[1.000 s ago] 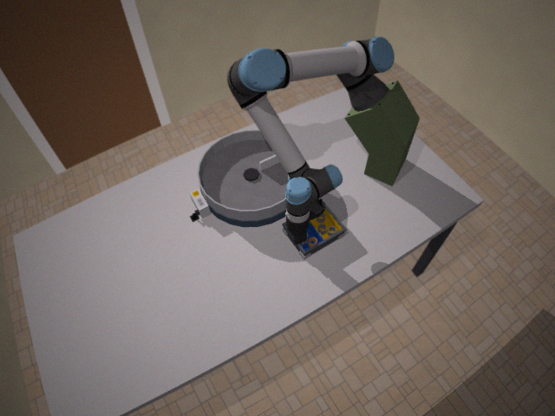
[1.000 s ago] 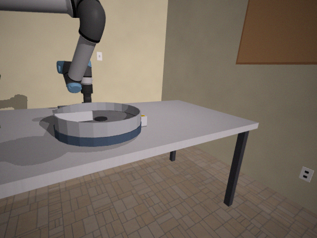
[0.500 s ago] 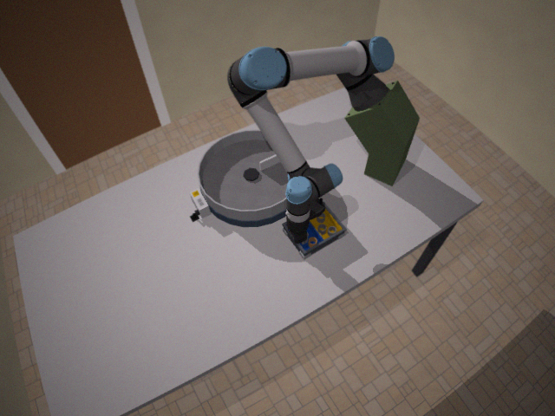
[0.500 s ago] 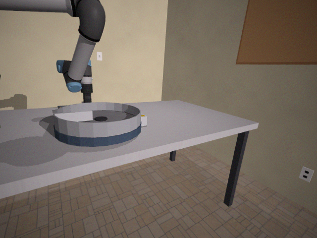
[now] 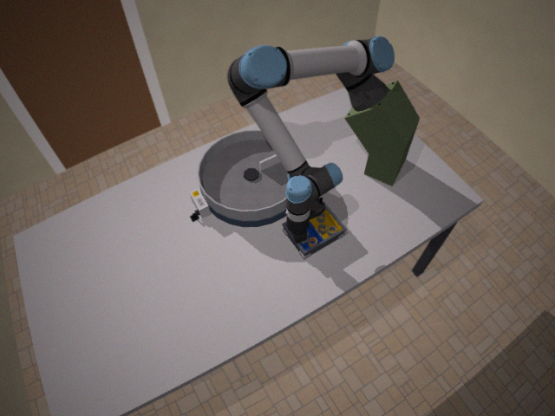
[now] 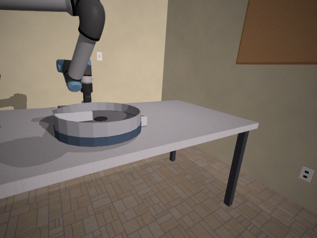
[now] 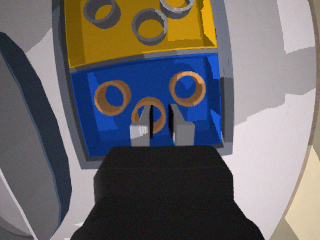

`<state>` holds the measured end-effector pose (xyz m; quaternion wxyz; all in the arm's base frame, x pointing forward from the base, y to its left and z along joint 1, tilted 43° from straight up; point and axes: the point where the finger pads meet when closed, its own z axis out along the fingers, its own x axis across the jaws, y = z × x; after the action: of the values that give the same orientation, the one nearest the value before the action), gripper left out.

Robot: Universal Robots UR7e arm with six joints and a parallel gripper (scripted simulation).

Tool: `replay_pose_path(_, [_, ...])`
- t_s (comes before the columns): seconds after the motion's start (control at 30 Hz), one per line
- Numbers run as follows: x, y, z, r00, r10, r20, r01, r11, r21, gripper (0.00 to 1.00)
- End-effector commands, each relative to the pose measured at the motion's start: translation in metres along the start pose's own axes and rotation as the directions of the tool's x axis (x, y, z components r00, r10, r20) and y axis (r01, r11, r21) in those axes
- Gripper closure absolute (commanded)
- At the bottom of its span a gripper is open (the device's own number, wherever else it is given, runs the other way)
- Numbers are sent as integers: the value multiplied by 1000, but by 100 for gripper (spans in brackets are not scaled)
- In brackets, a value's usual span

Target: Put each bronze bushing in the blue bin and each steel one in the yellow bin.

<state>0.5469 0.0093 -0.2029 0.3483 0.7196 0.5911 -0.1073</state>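
My gripper [image 7: 160,114] is partly open with nothing between its fingers, above the blue bin [image 7: 200,120] [image 5: 320,237]. In the wrist view three bronze bushings lie in that bin: one at the left [image 7: 101,100], one at the right [image 7: 187,102] and one [image 7: 145,100] below and partly behind the left finger. The yellow bin [image 7: 120,47] [image 5: 334,219] beside it holds three steel bushings [image 7: 102,24] [image 7: 149,41] [image 7: 177,16]. The turntable [image 5: 251,215] [image 6: 94,128] shows no bushing in its visible part; the arm hides some of it. The fingertips are hidden in the top and exterior views.
The turntable has a high grey rim and a white divider [image 6: 74,116] inside. A small white box [image 5: 199,202] [image 6: 144,121] with a yellow patch stands against its outer side. The green arm stand [image 5: 385,139] is at the table's right end. Dividing and outer walls surround both bins.
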Motion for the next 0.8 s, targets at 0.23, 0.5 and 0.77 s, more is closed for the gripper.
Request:
replay_pose_path(0.23, [0, 0, -4, 1000, 0, -1, 0, 1000, -1, 58])
replay_pose_path(0.5, [0, 0, -7, 1000, 0, -1, 0, 1000, -1, 58])
replay_pose_path(0.77, [0, 0, -8, 1000, 0, -1, 0, 1000, -1, 58])
